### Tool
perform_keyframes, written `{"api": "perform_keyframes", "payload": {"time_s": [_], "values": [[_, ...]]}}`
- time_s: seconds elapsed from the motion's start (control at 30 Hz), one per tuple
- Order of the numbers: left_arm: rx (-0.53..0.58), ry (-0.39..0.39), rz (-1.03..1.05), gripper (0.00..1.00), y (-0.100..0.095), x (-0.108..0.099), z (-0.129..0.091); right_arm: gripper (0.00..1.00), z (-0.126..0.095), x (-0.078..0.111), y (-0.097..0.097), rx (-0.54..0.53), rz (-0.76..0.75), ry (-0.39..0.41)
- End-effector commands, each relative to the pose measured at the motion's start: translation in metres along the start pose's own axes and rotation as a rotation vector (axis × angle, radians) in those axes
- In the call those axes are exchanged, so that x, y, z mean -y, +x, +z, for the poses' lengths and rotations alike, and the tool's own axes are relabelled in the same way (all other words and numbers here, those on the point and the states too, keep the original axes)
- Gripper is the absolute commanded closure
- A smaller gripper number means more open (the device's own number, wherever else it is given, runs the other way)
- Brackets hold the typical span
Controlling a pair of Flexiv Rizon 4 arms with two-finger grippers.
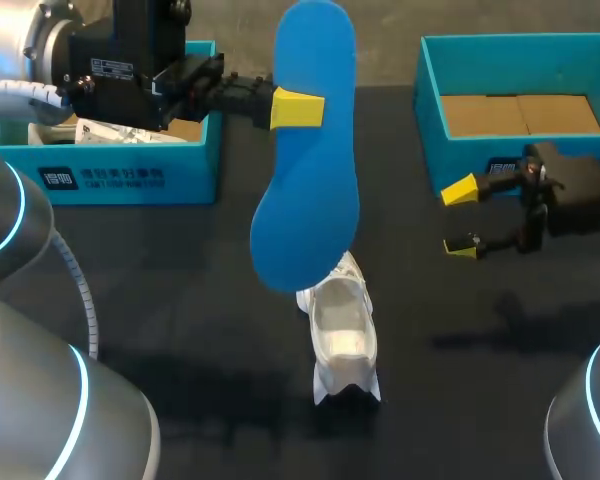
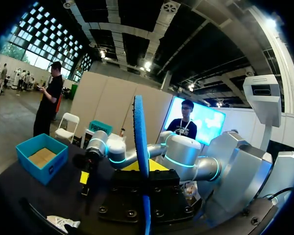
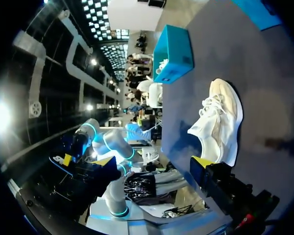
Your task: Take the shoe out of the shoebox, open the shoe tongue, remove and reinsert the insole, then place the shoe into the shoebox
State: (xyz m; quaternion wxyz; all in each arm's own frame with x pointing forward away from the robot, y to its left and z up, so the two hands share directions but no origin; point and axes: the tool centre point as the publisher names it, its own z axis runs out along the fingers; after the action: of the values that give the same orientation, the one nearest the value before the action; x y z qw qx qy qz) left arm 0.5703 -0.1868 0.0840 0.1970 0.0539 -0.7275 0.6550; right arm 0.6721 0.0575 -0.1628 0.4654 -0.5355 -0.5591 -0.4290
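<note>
This is a large exhibition hall, arranged as a robot demonstration stand. The high black ceiling (image 2: 137,44) carries ducts and lamps. Pale partition walls (image 2: 103,107) and a big lit screen (image 2: 208,125) stand behind the black table (image 1: 180,290), which bears teal shoeboxes (image 1: 180,175).

Insole (image 1: 308,190) overhangs shoe (image 1: 342,335) toe; shoe's rt side open.

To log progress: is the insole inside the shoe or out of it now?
Out. The left gripper holds the blue insole in the air, clear of the white shoe, which stands on the table.
</note>
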Motion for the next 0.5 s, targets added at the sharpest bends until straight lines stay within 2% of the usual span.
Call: {"api": "perform_keyframes", "payload": {"time_s": [0.03,0.13,0.23,0.27,0.33,0.4,0.43,0.47,0.5], "values": [[0.0,-0.002,0.0,1.0,0.0,0.001,0.001,0.0,0.004,-0.005,-0.001,0.002,0.004,0.007],[0.009,-0.005,0.046,1.0,-0.004,0.003,-0.004,0.0,0.004,-0.005,-0.001,0.002,0.004,0.007],[0.099,-0.019,0.231,1.0,-0.024,0.01,-0.017,0.0,0.004,-0.005,-0.001,0.002,0.004,0.007],[0.075,-0.014,0.272,1.0,-0.03,0.012,-0.021,0.0,0.004,-0.005,-0.001,0.002,0.004,0.007],[0.13,-0.022,0.397,1.0,-0.044,0.014,-0.029,0.0,0.004,-0.005,-0.001,0.002,0.004,0.007],[0.127,-0.016,0.492,1.0,-0.058,0.018,-0.039,0.0,0.004,-0.005,-0.001,0.002,0.004,0.007],[0.175,-0.027,0.598,1.0,-0.063,0.019,-0.041,0.0,0.004,-0.005,-0.001,0.002,0.004,0.007],[0.134,-0.022,0.641,1.0,-0.067,0.02,-0.045,0.0,0.004,-0.005,-0.001,0.002,0.004,0.007],[0.153,-0.021,0.713,1.0,-0.069,0.022,-0.048,0.0,0.004,-0.005,-0.001,0.002,0.004,0.007]]}}
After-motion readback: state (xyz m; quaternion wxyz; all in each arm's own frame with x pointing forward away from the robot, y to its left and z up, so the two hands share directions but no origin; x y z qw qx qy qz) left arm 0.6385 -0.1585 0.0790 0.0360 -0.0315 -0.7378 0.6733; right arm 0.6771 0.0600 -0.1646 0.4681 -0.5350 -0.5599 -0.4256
